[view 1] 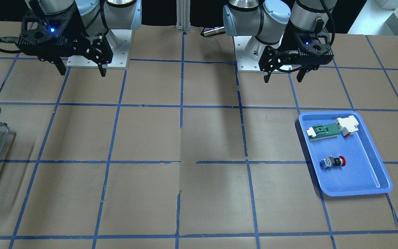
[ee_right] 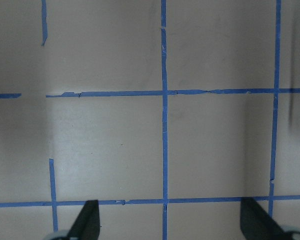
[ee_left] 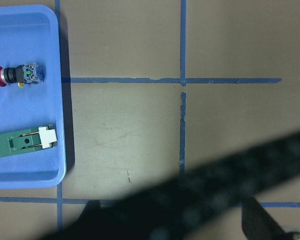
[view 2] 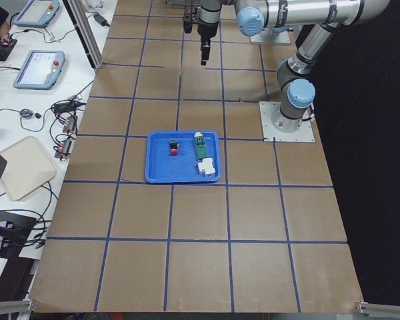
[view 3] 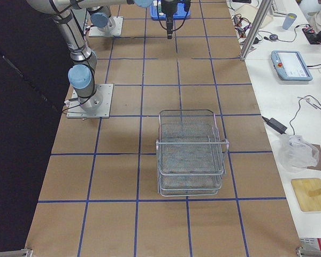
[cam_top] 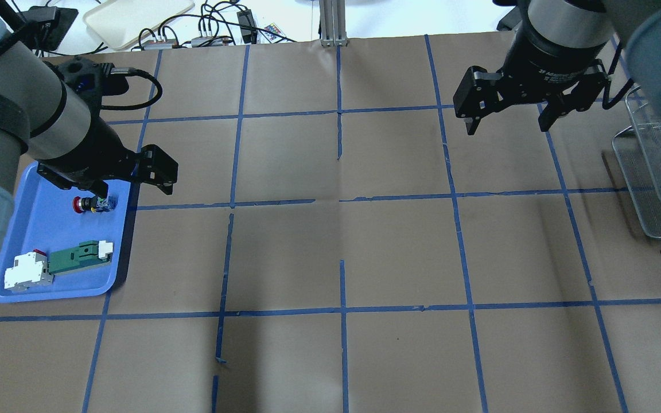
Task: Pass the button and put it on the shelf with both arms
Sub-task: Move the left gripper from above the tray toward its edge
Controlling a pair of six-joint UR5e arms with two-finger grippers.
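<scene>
The button (view 1: 332,162), with a red cap and a blue-white block, lies on its side in a blue tray (view 1: 358,173). It also shows in the overhead view (cam_top: 94,203) and the left wrist view (ee_left: 19,75). My left gripper (cam_top: 134,186) is open and empty. It hangs high above the tray's inner edge, with one finger over the button in the overhead view. My right gripper (cam_top: 507,126) is open and empty above bare table. The wire-mesh shelf (cam_top: 652,172) stands at the table's right end, also in the exterior right view (view 3: 190,155).
In the tray, a green-and-white flat part (cam_top: 81,257) and a white block with a red end (cam_top: 26,271) lie near the button. Brown paper with blue tape lines covers the table (view 1: 185,138). A dark blurred cable crosses the bottom of the left wrist view.
</scene>
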